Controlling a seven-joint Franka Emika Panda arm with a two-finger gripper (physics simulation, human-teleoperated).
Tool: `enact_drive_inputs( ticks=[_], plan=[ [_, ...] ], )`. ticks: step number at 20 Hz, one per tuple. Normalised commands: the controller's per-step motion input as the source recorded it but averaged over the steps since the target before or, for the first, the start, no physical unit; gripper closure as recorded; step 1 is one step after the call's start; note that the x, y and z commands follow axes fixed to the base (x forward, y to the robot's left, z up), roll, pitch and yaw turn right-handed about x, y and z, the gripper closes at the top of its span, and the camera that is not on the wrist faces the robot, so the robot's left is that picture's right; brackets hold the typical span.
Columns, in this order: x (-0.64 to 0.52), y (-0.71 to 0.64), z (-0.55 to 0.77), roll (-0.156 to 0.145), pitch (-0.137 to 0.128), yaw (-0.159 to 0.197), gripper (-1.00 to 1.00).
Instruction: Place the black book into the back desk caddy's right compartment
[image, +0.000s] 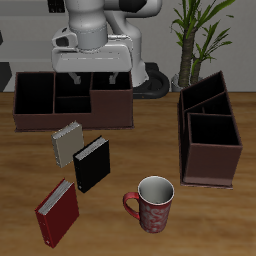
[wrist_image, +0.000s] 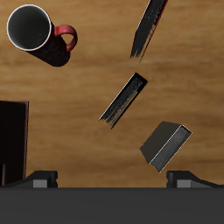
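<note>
The black book stands upright on the table in front of the back desk caddy; it also shows in the wrist view. The caddy is long and maroon-brown and is seen broadside. Its right compartment is the large end section, dark inside, with nothing visible in it. My gripper hangs above the caddy's middle, well behind the book, open and empty. Both of its fingertips show in the wrist view, spread wide. Part of the other caddy shows at the edge of that view.
A grey-beige book is right beside the black book. A red book stands nearer the table's front edge. A red patterned mug stands near the front. A second caddy stands end-on at the side. A plant stands behind.
</note>
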Motion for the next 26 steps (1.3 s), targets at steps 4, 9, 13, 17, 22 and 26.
enact_drive_inputs(
  ticks=[4,9,13,17,22,26],
  plan=[
    [0.15,-0.30,-0.06,-0.010,-0.011,-0.025,-1.00],
    [0.20,-0.37,-0.10,-0.021,-0.033,-0.027,-1.00],
    [0.14,-0.33,-0.07,-0.041,-0.056,-0.079,-1.00],
    [0.08,-0.13,-0.16,-0.030,-0.049,-0.083,-1.00],
    [0.16,0.08,-0.20,-0.006,-0.049,-0.082,-1.00],
    [0.12,0.13,-0.16,-0.008,0.000,-0.034,-1.00]
  ],
)
